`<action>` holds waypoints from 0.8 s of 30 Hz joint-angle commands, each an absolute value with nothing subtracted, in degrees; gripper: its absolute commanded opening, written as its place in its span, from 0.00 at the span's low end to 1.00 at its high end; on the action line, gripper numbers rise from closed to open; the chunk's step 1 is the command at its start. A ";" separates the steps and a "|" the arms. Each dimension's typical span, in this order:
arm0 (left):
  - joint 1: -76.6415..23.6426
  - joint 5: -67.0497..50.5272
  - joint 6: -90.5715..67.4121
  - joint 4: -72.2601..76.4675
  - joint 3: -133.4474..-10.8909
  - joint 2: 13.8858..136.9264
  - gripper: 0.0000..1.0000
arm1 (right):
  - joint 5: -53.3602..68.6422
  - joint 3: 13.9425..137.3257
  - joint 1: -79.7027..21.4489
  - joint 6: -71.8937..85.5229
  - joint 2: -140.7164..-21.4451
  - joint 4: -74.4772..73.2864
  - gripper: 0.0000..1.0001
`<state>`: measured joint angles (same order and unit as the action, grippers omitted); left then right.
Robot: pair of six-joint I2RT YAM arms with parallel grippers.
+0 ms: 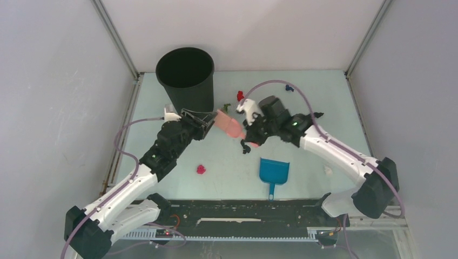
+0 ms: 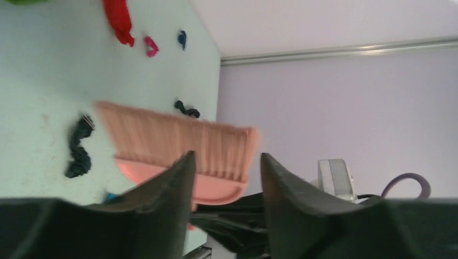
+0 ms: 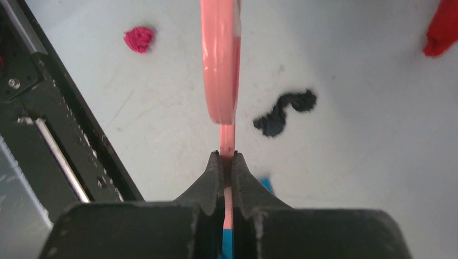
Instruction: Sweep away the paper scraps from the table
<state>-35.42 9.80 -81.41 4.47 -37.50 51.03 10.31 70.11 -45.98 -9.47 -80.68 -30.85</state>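
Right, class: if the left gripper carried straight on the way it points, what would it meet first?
Most likely the pink brush, its bristles directly ahead of the open left gripper; how far ahead is unclear.

Pink brush (image 1: 229, 125), blue dustpan (image 1: 274, 171), black bin (image 1: 192, 94), mint-green table (image 1: 227, 181), multicoloured paper scraps (image 1: 201, 169).

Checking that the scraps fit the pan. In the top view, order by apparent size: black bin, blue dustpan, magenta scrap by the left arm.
1. black bin
2. blue dustpan
3. magenta scrap
The bin's rim stands nearer the camera, but the gaps look too wide to reorder.
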 commanded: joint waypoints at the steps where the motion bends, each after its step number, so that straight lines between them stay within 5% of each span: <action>1: -29.17 0.72 -62.81 1.11 -39.35 51.82 0.58 | 33.00 70.40 -34.97 -20.00 -73.08 -40.63 0.00; 11: -38.91 -8.04 -15.66 -6.59 -47.45 49.10 0.73 | 43.52 69.54 -34.17 -35.59 -71.29 -63.54 0.00; 24: -47.57 -16.16 -5.54 -10.30 -49.49 52.89 0.68 | 55.46 71.12 -36.91 -39.43 -78.85 -73.56 0.00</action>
<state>-42.87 -13.32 -10.17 -10.31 -49.08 48.88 49.41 69.87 -36.12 -38.52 -78.35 -71.46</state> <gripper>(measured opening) 0.687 0.024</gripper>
